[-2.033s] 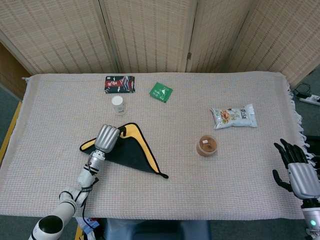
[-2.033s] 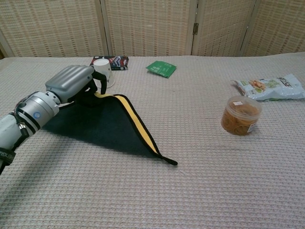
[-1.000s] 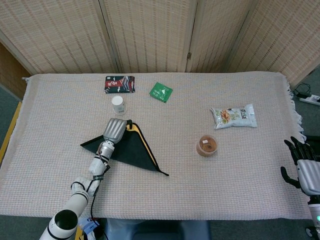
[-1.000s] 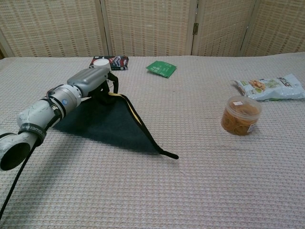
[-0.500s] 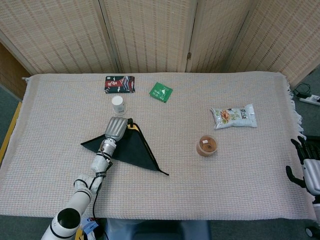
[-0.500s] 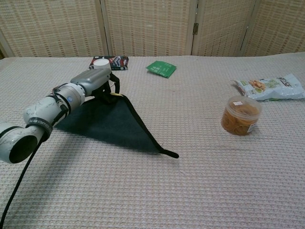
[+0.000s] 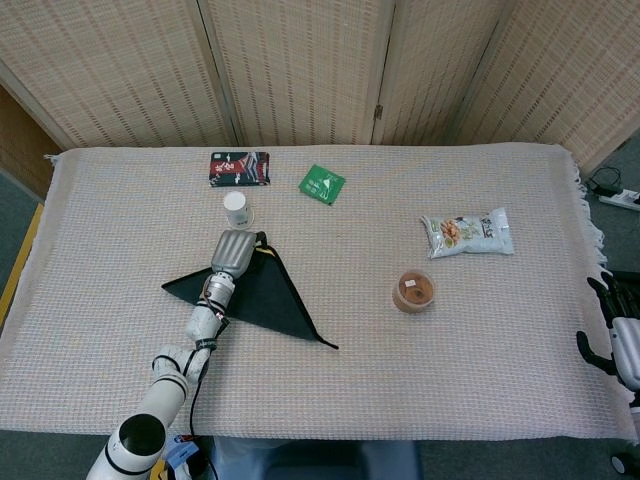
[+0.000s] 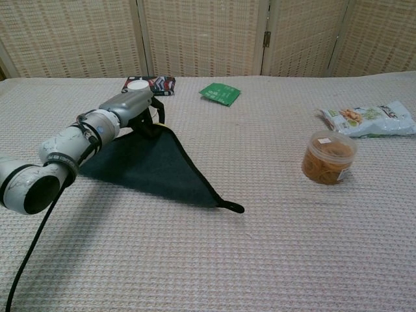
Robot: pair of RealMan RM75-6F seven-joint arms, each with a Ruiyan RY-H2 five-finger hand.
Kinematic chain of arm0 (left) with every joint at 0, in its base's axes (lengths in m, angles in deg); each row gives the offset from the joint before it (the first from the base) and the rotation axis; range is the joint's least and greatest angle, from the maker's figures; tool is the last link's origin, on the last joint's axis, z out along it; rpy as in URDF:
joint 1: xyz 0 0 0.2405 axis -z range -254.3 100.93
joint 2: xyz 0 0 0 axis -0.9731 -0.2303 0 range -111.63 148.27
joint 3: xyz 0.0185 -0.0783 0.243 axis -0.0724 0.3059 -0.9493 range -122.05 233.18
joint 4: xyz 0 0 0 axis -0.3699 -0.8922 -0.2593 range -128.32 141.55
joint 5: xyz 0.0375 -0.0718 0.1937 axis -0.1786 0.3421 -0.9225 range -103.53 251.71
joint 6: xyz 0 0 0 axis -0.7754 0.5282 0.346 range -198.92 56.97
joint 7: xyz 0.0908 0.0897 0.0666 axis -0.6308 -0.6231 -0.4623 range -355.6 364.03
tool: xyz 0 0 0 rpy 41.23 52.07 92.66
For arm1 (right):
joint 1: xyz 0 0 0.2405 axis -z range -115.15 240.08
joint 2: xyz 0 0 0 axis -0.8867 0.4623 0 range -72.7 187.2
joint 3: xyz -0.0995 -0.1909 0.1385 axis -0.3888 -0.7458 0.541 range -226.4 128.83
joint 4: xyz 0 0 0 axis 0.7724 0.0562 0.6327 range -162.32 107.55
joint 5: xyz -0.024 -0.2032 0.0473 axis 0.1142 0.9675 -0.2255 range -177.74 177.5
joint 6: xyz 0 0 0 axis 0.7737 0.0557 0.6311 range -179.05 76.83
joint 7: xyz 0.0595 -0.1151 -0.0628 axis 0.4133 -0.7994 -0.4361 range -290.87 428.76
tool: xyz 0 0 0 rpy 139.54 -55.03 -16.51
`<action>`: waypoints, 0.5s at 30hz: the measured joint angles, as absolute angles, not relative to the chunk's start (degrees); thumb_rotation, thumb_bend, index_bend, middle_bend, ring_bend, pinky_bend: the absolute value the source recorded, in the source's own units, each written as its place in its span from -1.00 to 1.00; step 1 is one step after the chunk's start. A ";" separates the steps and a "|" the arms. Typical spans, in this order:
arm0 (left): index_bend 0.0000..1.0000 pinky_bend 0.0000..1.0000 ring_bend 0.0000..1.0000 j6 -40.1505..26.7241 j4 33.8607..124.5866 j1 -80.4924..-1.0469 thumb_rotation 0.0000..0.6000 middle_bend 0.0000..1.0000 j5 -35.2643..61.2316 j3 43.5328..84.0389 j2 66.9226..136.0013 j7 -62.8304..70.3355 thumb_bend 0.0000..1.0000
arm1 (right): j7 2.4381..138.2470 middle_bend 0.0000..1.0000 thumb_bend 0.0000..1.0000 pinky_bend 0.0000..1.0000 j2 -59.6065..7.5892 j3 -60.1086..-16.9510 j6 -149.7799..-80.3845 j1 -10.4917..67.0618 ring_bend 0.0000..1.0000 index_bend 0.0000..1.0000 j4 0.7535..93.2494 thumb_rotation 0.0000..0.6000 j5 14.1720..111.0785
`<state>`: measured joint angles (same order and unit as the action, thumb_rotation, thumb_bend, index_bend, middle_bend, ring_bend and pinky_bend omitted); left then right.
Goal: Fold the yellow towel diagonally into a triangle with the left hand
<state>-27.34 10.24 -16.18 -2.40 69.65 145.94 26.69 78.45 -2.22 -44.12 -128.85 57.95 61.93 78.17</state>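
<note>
The yellow towel (image 7: 258, 300) (image 8: 151, 166) lies flat on the woven table cover as a dark triangle; only a sliver of yellow shows at its far corner. My left hand (image 7: 233, 255) (image 8: 130, 106) sits on that far corner, fingers curled down onto the cloth and pinching it. The triangle's long tip points to the near right, ending in a small loop. My right hand (image 7: 622, 346) hangs past the table's right edge, half cut off by the frame, its dark fingers apart and holding nothing. The chest view does not show it.
A white cup (image 7: 237, 208) (image 8: 137, 84) stands just beyond the left hand. Behind it lie a black packet (image 7: 239, 168) (image 8: 159, 84) and a green sachet (image 7: 321, 184) (image 8: 220, 93). A brown tub (image 7: 413, 291) (image 8: 329, 156) and a snack bag (image 7: 467, 232) (image 8: 367, 120) are at the right.
The left hand carried the towel corner farther over and down, covering the yellow band so the triangle shows dark. The right hand drew back beyond the right edge.
</note>
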 measured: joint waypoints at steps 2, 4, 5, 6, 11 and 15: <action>0.05 1.00 1.00 -27.47 10.23 -16.10 1.00 1.00 -2.20 69.77 145.95 26.72 -0.03 | 78.43 -1.00 0.03 -1.00 -2.21 -44.14 -128.95 57.99 -1.00 -1.00 62.01 1.00 78.29; 0.00 1.00 1.00 -27.75 10.23 -15.95 1.00 1.00 -1.98 69.89 145.97 26.73 -0.04 | 78.40 -1.00 0.03 -1.00 -2.21 -44.15 -129.11 58.04 -1.00 -1.00 62.11 1.00 78.48; -0.08 1.00 1.00 -27.93 10.24 -15.89 1.00 1.00 -1.94 69.90 145.97 26.73 -0.07 | 78.36 -1.00 0.03 -1.00 -2.22 -44.17 -129.19 58.05 -1.00 -1.00 62.16 1.00 78.61; -0.16 1.00 1.00 -28.12 10.26 -15.87 1.00 1.00 -1.95 69.86 145.96 26.72 -0.10 | 78.35 -1.00 0.03 -1.00 -2.24 -44.18 -129.22 58.05 -1.00 -1.00 62.18 1.00 78.70; -0.63 1.00 1.00 -27.66 10.29 -15.93 1.00 1.00 -2.11 69.51 145.91 26.58 -0.36 | 78.21 -1.00 0.03 -1.00 -2.30 -44.33 -129.05 57.94 -1.00 -1.00 62.29 1.00 79.03; -0.71 1.00 1.00 -26.04 10.31 -15.86 1.00 1.00 -1.83 69.71 145.88 26.36 -0.36 | 78.17 -1.00 0.03 -1.00 -2.25 -44.55 -129.33 57.97 -1.00 -1.00 62.70 1.00 79.88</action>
